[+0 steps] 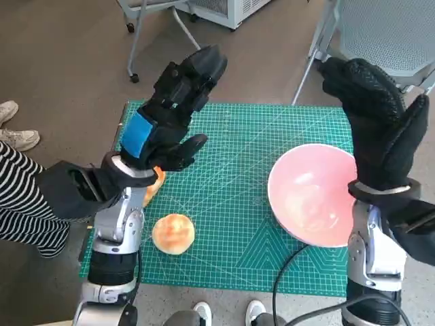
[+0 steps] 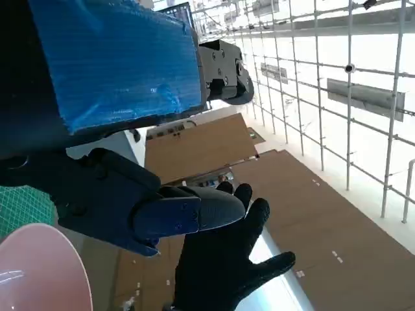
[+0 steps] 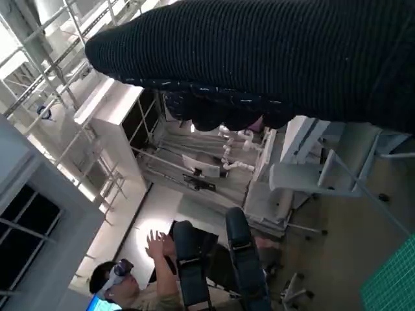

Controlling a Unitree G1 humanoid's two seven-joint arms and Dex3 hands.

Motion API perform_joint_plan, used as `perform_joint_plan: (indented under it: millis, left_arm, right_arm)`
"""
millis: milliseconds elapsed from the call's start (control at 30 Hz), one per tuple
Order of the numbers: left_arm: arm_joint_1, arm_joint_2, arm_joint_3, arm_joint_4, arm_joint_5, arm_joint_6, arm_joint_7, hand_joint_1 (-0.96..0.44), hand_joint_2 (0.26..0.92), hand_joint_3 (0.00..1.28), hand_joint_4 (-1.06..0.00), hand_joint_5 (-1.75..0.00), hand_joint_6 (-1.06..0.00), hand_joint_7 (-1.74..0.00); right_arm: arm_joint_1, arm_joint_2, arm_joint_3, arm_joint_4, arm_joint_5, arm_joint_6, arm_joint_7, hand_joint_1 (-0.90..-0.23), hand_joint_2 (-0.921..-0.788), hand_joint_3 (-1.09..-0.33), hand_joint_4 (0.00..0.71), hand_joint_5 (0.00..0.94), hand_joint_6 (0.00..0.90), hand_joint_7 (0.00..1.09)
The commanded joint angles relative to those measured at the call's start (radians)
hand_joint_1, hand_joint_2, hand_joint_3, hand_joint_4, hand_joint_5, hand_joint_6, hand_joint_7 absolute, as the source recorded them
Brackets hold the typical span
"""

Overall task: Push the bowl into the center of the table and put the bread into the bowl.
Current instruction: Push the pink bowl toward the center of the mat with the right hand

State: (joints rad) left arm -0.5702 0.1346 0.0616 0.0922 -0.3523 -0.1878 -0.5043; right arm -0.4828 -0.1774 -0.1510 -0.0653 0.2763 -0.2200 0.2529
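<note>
While both the left hand (image 1: 170,115) and right hand (image 1: 380,122) are raised with fingers apart, holding nothing, the bowl (image 1: 314,193) is judged unpushed, lying right of the bread (image 1: 173,233) and off-centre on the mat (image 1: 231,136), so a leftward push is called for.

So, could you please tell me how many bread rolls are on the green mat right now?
2. One bread roll lies in the open near the mat's front edge, on the left-hand side. A second roll sits just behind it, mostly hidden under the left hand; more could be concealed there.
</note>
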Motion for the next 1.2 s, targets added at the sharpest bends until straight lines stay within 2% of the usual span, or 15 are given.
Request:
perform_joint_plan:
  millis: [33, 600, 667, 1200]
  left_arm:
    - [0.008, 0.002, 0.005, -0.018, 0.004, -0.004, 0.007, -0.54, 0.85, 0.49, 0.0, -0.13, 0.0, -0.46]
    - [0.016, 0.007, 0.014, 0.0, 0.005, -0.023, 0.007, -0.54, 0.86, 0.46, 0.0, -0.12, 0.0, -0.44]
    - [0.016, 0.007, 0.015, 0.002, 0.004, -0.025, 0.006, -0.54, 0.878, 0.43, 0.0, -0.13, 0.0, -0.45]
    - [0.027, 0.003, 0.011, -0.013, 0.012, -0.022, 0.015, -0.54, 0.908, 0.36, 0.0, -0.13, 0.0, -0.47]
  right_arm:
    - [0.023, 0.002, 0.004, 0.005, 0.002, 0.014, 0.004, -0.672, -0.921, -0.611, 0.221, 0.0, 0.137, 0.53]
    - [0.02, -0.008, 0.016, 0.028, -0.017, 0.014, 0.011, -0.674, -0.921, -0.616, 0.221, 0.001, 0.119, 0.53]
    - [0.019, -0.01, 0.017, 0.032, -0.018, 0.017, 0.01, -0.676, -0.921, -0.616, 0.219, 0.0, 0.118, 0.53]
    - [0.021, -0.015, 0.015, 0.053, -0.006, 0.03, 0.016, -0.673, -0.921, -0.617, 0.215, 0.0, 0.112, 0.54]
